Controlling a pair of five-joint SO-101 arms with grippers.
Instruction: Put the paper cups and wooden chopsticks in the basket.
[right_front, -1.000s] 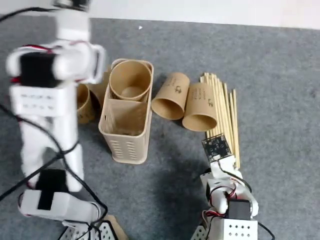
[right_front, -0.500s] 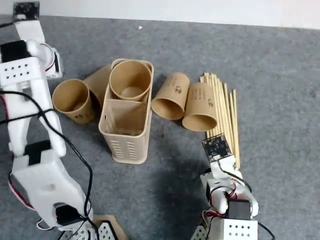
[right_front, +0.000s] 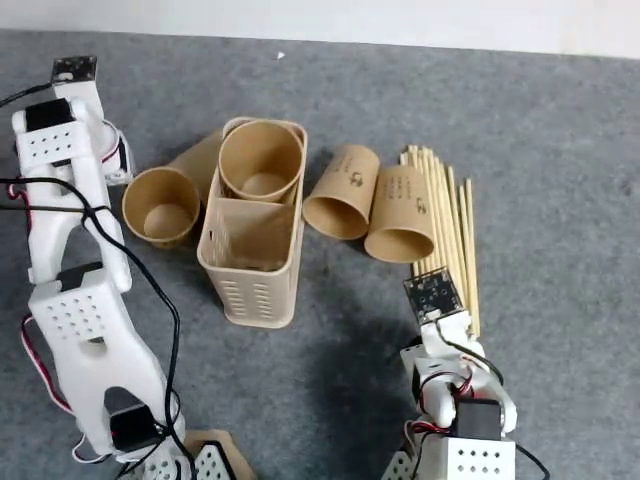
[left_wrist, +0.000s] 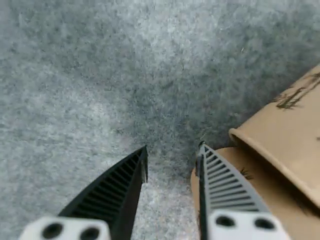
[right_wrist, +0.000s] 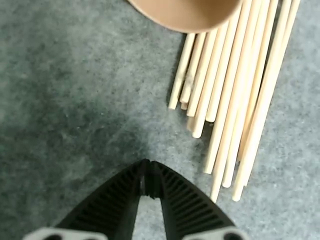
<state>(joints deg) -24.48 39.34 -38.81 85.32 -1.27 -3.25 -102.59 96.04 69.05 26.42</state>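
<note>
We've swung our left gripper (left_wrist: 172, 156) to ten o'clock of the tan paper cup (right_front: 160, 206) — parted for grasping; right gripper (right_wrist: 149, 170) closed.

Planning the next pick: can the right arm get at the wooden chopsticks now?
Probably yes: the right gripper, shut, sits just short of the chopsticks, with only bare carpet between.

A robotics test bench — lab or hobby room, hard to tell. Grey felt (right_front: 330, 390) surrounds the basket (right_front: 250, 290), a pale wall strip (right_front: 420, 20) lies beyond it, and white arms (right_front: 80, 320) beside it carry loose cables (right_front: 176, 350) and a bare circuit board (right_front: 435, 293).
</note>
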